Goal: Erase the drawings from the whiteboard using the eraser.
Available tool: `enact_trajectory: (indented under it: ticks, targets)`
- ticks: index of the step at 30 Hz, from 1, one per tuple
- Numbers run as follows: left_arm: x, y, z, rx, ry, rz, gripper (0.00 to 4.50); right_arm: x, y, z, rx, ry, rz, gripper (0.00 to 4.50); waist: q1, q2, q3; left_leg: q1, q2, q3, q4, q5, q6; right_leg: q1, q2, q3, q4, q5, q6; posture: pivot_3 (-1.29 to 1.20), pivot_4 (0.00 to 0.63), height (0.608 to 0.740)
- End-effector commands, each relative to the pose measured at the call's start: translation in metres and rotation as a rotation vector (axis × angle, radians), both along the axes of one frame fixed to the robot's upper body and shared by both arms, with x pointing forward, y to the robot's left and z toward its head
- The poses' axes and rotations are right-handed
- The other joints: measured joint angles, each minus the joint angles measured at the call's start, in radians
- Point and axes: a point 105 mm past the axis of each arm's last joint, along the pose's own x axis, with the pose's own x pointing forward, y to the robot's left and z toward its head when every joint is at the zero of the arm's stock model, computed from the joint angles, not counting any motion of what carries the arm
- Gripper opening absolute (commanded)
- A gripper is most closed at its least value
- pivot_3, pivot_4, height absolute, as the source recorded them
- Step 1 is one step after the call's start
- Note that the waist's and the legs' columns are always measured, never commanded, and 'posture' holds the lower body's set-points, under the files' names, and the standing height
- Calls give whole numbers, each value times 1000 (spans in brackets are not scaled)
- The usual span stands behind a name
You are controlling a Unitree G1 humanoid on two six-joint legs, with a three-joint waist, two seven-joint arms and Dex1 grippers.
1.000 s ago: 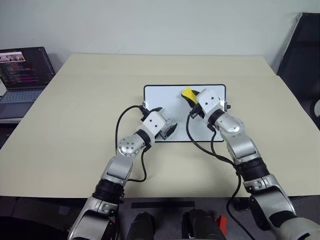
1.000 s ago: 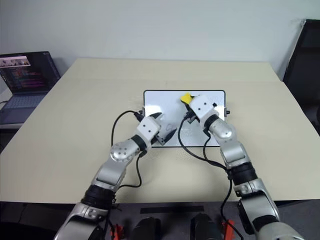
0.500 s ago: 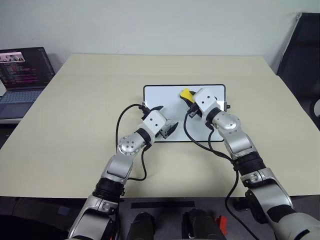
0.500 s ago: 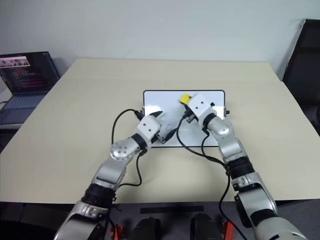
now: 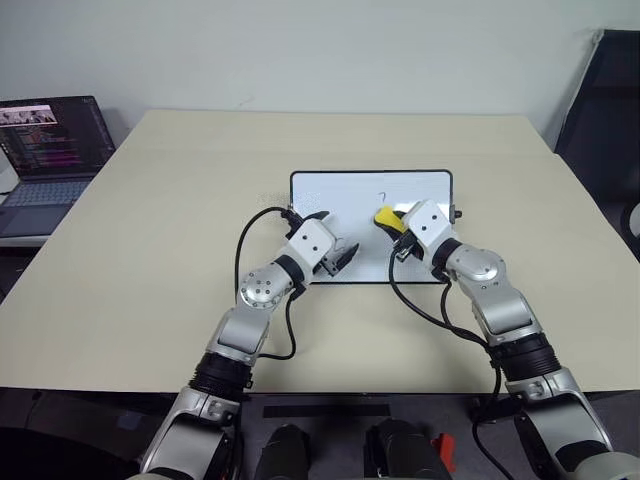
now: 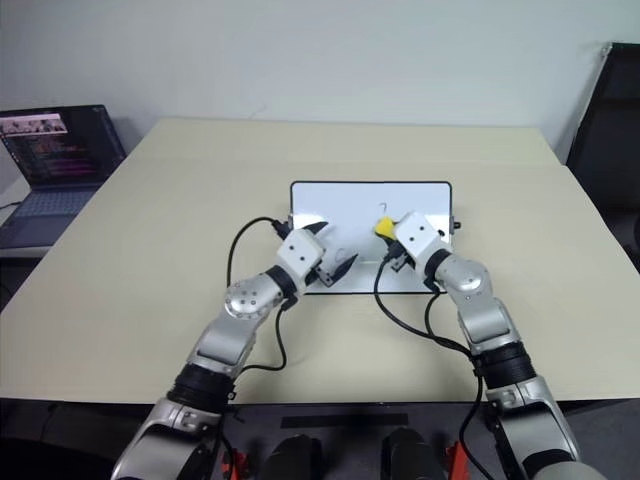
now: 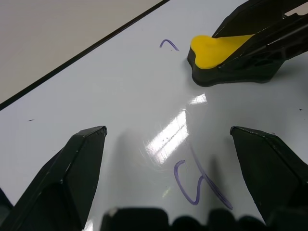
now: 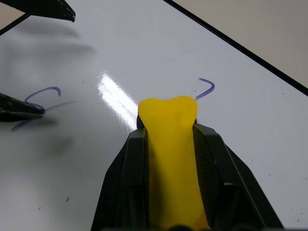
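A wide beige surface [image 5: 150, 240] carries the scene, with an open laptop [image 5: 48, 150] at its far left edge and a dark chair [image 5: 605, 110] off to the right. Near the middle of the surface lies the whiteboard [image 5: 340, 195], glossy white in a thin black frame, flat and square to the robot.

The left pincer [image 5: 342, 256] hovers low over the near left part of the whiteboard, its two black fingers [image 7: 72, 168] spread well apart with nothing between them. The right pincer [image 5: 392, 222] reaches in over the near right part of the whiteboard, its fingers clamped together on the eraser [image 8: 172, 144], a yellow oblong block with a dark underside whose front end sticks out past the fingertips. In the left wrist view the eraser's dark underside sits down on the white face.

Of the drawings, two show. A small hooked mark like a 7 [image 8: 207, 88] lies just beyond the eraser's front end, close to it but apart. A looping squiggle [image 7: 197, 185] lies on the near left part of the whiteboard, between the left pincer's spread fingers, well apart from the eraser. Both are thin purple-blue lines on the white face.
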Motion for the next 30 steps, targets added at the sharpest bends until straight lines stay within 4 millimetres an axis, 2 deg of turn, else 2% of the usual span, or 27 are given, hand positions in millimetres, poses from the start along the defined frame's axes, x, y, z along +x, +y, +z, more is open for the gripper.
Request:
enact_trajectory:
  ticks: [1,5,13,17,20,23,27,30]
  targets:
    - [0,-9,17,-21,-61,-38,4500,13,-7,26,58,-81,-68,962,0,0,0,0,0,0,0,0,0,0,0,0,0,0,0,0,150,740]
    - [1,-10,17,-20,-64,-43,4500,23,1,42,78,-134,-72,962,-3,0,0,0,0,1,0,0,0,-1,0,1,0,0,0,0,150,740]
    - [0,-9,17,-20,-68,-41,4500,29,17,50,96,-161,-43,962,-2,0,0,-4,1,0,-2,0,0,-3,0,0,-2,0,0,0,150,740]
    - [-1,-8,16,-22,-67,-39,4500,25,19,43,96,-135,-27,962,-3,0,0,-4,1,0,-2,0,0,-3,0,0,-2,0,0,0,150,740]
    - [-1,-8,16,-22,-66,-36,4500,13,18,18,61,-43,11,962,-2,0,0,-4,1,0,-2,0,0,-3,0,0,-2,0,0,0,150,740]
    - [-1,-7,16,-24,-66,-35,4500,4,13,3,44,11,22,962,-1,0,0,-4,1,0,-2,0,0,-3,0,0,-2,0,0,0,150,740]
    - [-2,-8,16,-25,-64,-37,4500,0,3,1,44,23,-5,962,-2,0,0,-2,0,0,-1,0,0,-2,0,0,-1,0,0,0,150,740]
    - [-1,-9,16,-25,-62,-43,4500,11,-9,8,40,-9,-74,962,-2,0,0,-1,0,0,-1,0,0,-1,0,0,0,0,0,0,150,740]
